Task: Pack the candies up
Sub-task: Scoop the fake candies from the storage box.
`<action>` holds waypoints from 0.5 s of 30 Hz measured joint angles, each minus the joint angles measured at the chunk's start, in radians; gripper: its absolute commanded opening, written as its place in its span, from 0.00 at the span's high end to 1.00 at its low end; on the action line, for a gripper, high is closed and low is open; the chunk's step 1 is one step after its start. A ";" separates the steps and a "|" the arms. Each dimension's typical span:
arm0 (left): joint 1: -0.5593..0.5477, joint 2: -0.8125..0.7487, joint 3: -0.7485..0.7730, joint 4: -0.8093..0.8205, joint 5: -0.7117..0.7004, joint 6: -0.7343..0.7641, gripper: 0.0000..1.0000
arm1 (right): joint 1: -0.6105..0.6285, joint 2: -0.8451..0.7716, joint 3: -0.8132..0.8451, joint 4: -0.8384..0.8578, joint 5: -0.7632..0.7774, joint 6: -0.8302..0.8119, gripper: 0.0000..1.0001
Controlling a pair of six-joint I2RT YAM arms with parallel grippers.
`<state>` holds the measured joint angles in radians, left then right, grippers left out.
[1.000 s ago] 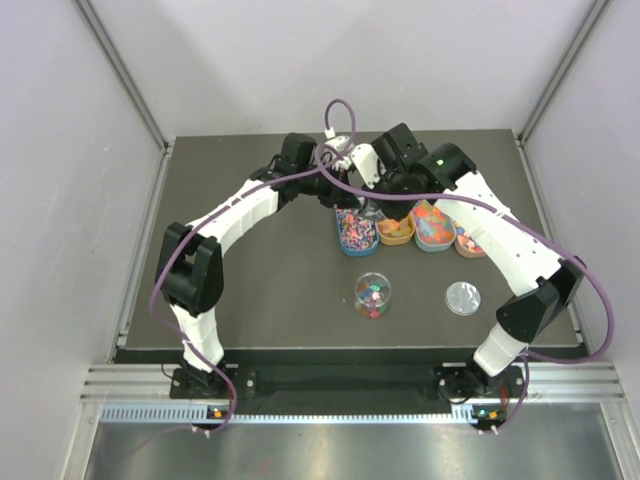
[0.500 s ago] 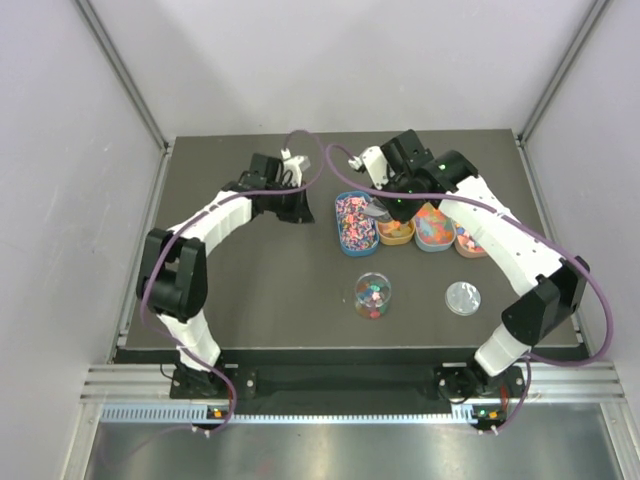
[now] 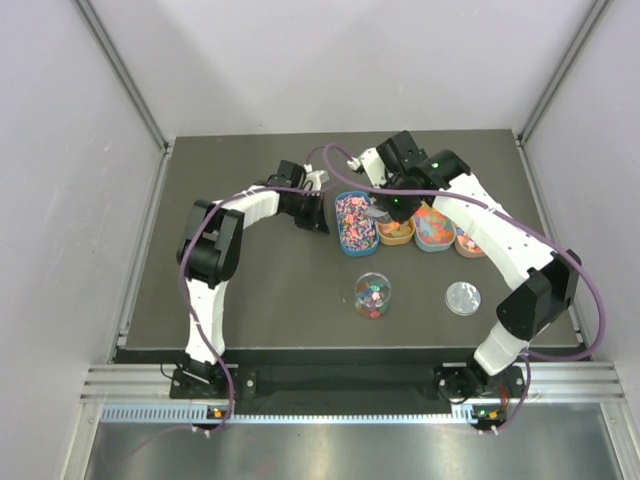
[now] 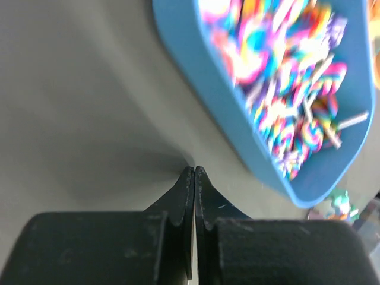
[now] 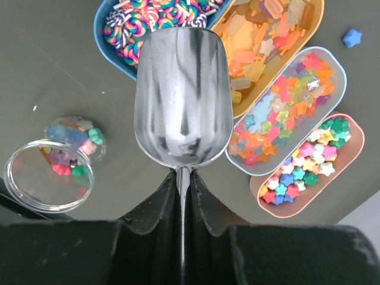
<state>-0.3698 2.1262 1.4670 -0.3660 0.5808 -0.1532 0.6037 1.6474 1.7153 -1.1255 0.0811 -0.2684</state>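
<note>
I see my right gripper [image 5: 183, 181] pinching the scoop [image 5: 182, 101] by its handle at centre frame. My left gripper [image 4: 195, 173] has fingers pressed together beside the blue tray [image 4: 211, 89]. The candies [image 5: 279, 104] fill trays [image 5: 344, 74] at upper right.

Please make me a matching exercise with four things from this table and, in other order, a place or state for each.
1 metal scoop
2 clear lid
3 blue tray
4 blue star candy

A holds swirl lollipops
B flat on the table, right of the jar
C in the right tool, empty
D loose beside the orange tray

Pairs: 1-C, 2-B, 3-A, 4-D
</note>
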 measured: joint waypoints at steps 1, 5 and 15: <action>-0.002 0.017 0.027 0.002 0.003 -0.001 1.00 | 0.000 0.002 0.000 0.000 0.003 0.000 1.00; -0.023 0.066 0.103 0.009 0.008 -0.002 1.00 | 0.000 0.006 -0.001 0.001 0.022 -0.001 1.00; -0.137 0.125 0.187 -0.009 0.016 -0.015 1.00 | -0.006 0.002 -0.076 0.021 0.082 -0.011 1.00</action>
<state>-0.5068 2.2513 1.6539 -0.3748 0.5964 -0.1684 0.5972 1.6497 1.6398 -1.1046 0.1635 -0.2790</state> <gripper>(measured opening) 0.010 0.117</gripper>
